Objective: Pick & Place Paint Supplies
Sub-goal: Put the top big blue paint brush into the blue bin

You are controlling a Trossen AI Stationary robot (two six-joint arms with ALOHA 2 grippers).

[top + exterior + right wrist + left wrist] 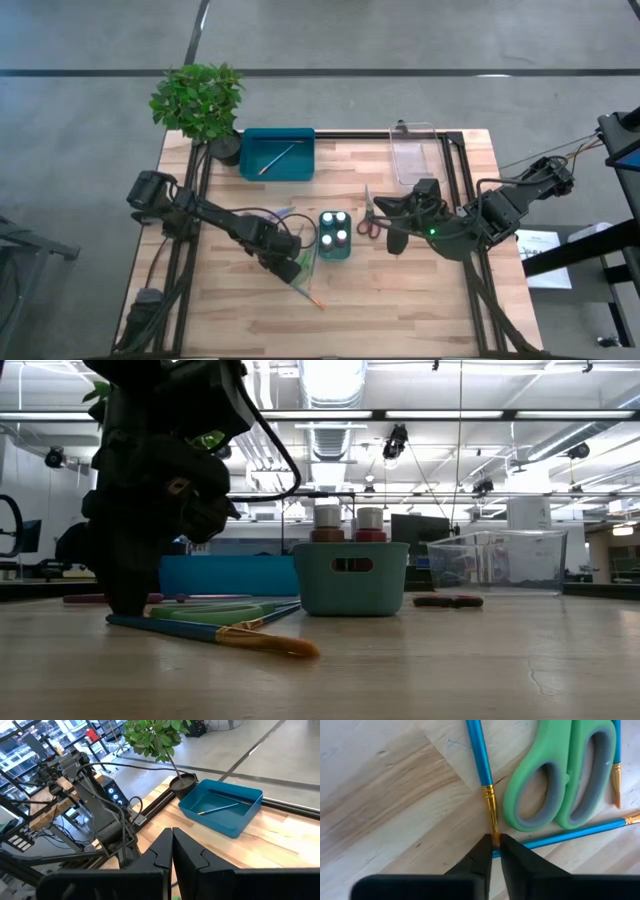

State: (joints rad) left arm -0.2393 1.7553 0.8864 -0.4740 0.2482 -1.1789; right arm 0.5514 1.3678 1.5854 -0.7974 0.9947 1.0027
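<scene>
My left gripper (495, 846) points steeply down at the table's middle left (287, 264), shut on the tip end of a blue-handled brush (479, 755). A second blue brush (575, 833) and green scissors (560, 775) lie flat on the wood beside it. Another brush (215, 632) with an orange tip lies nearer the front edge. White-capped pots (335, 232) stand in a small teal holder (352, 575). Red-handled scissors (370, 222) lie to its right. My right gripper (172, 845) hangs shut above the table (393, 240), holding nothing. My left gripper pinches the brush between its two fingertips at the bristle end, just past the gold ferrule (493, 827). The fingers come from above, one on each side of the brush. The brush lies flat on the table, its handle reaching away from the fingers.
A teal tray (278, 153) with two brushes (217, 809) in it stands at the far edge, beside a potted plant (200, 100). A clear plastic tray (415, 160) stands at the far right. Bare wood lies along the near edge.
</scene>
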